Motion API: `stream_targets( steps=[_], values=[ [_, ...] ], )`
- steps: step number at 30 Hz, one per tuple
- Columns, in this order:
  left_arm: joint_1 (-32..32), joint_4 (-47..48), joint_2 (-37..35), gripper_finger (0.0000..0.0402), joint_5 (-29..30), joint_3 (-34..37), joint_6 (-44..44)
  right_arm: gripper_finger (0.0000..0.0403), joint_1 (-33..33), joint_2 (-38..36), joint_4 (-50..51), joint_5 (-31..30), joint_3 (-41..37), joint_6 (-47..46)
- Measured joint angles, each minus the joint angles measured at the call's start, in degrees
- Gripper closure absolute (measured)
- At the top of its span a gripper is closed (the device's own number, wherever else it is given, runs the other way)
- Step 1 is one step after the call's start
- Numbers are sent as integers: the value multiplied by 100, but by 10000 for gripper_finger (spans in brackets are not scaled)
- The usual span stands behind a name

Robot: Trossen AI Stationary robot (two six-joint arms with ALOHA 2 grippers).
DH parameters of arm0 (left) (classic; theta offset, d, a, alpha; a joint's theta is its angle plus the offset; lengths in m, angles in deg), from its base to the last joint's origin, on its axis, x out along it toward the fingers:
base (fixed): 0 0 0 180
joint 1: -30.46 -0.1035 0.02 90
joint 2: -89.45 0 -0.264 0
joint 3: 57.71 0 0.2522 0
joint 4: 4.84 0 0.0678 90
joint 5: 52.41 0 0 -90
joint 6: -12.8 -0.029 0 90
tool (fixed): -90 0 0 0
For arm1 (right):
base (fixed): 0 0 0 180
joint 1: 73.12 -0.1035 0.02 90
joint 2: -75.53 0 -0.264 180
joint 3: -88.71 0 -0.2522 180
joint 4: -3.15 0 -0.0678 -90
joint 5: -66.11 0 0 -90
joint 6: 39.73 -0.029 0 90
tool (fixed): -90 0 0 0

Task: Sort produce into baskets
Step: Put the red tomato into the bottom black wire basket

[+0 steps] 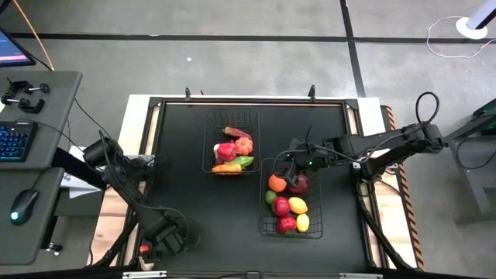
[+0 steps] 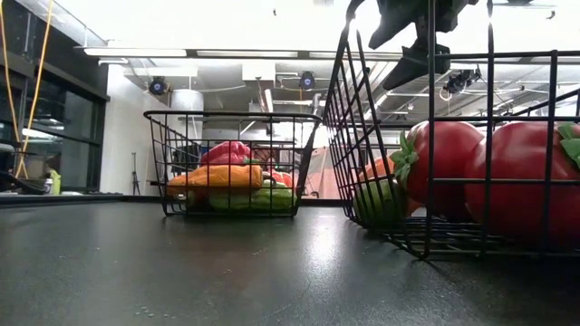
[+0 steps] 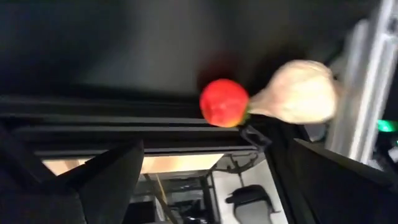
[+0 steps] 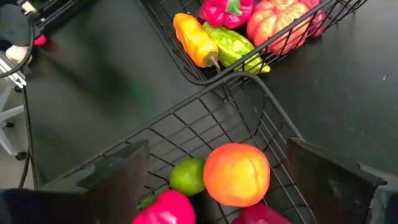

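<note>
Two black wire baskets stand on the black table. The far basket [image 1: 231,143] holds red, pink, orange and green produce [image 4: 214,37]. The near-right basket [image 1: 291,198] holds an orange piece [image 4: 236,174], a lime [image 4: 186,176], and red and yellow pieces [image 1: 288,208]. My right gripper [image 1: 288,172] hovers open and empty over this basket's far end, and also shows in the right wrist view [image 4: 219,144]. My left gripper [image 1: 167,232] is open and empty at the table's near-left corner [image 3: 217,146]. A small red piece [image 3: 224,102] and a white piece [image 3: 298,93] lie beyond its fingers by the table's edge.
A raised black frame [image 1: 155,155] borders the table. The two baskets nearly touch at their corners [image 4: 239,78]. A desk with keyboard and mouse [image 1: 23,139] stands left of the table. Bare tabletop [image 1: 201,209] lies between the left gripper and the baskets.
</note>
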Motion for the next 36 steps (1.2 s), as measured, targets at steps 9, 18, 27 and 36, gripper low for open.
stream_targets(
  steps=[9,18,27,36],
  values=[
    [163,-41,-2,12,2,110,645,36,0,0,-1,-4,-3,-3],
    [299,-133,-2,12,64,110,-54,36,0,0,-2,-39,-3,-26],
    [286,-105,-2,12,338,110,-653,36,-4,0,-4,149,-3,-954],
    [242,-106,-2,12,334,114,-1299,36,-2,0,-4,149,-5,-1149]
  ],
)
